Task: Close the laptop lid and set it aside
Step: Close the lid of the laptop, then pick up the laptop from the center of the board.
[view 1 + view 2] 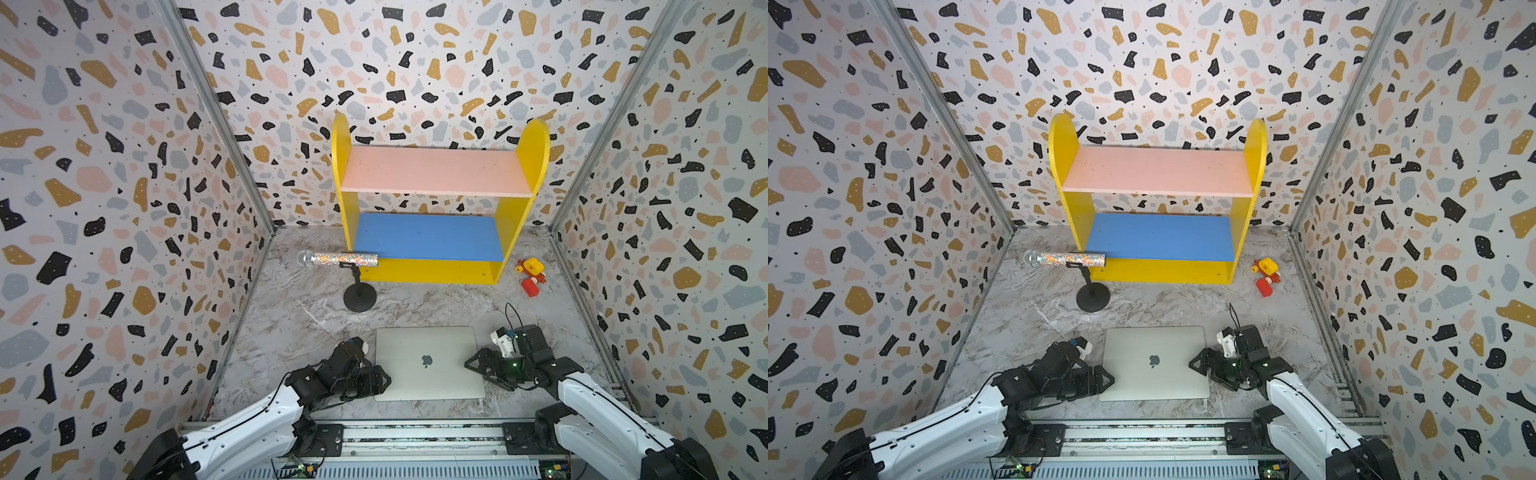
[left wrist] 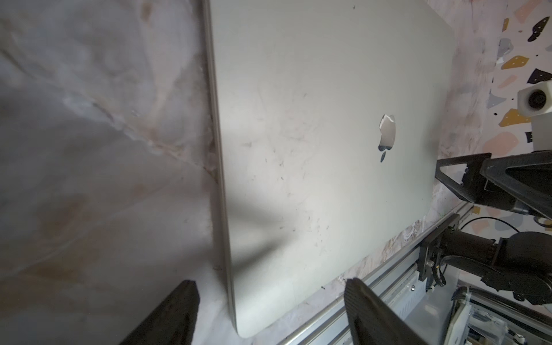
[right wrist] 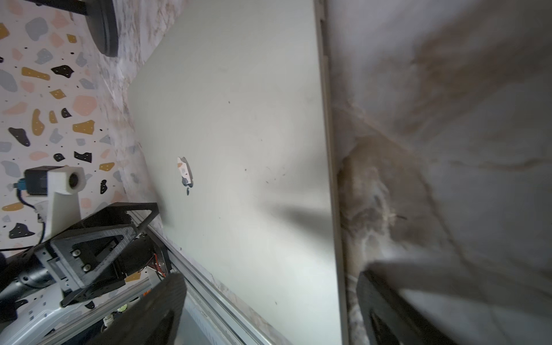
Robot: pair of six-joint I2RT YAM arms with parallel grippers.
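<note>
The silver-grey laptop (image 1: 428, 374) (image 1: 1154, 382) lies flat on the marble table near its front edge. The laptop lid (image 2: 313, 134) (image 3: 239, 119) is down, with its apple logo facing up. My left gripper (image 1: 384, 380) (image 1: 1106, 380) is low at the laptop's left edge. It stands open in the left wrist view (image 2: 270, 283), with the laptop's near left corner between its fingers and touching neither. My right gripper (image 1: 478, 370) (image 1: 1196, 365) is at the right edge and also open. In the right wrist view (image 3: 270, 274) its fingers straddle that edge.
A yellow shelf (image 1: 349, 208) with a pink and a blue board stands at the back. A glittery microphone (image 1: 340, 259) on a black stand (image 1: 360, 297) is behind the laptop on the left. A red and yellow toy (image 1: 531, 274) lies at the back right. A metal rail (image 1: 415, 432) runs along the front.
</note>
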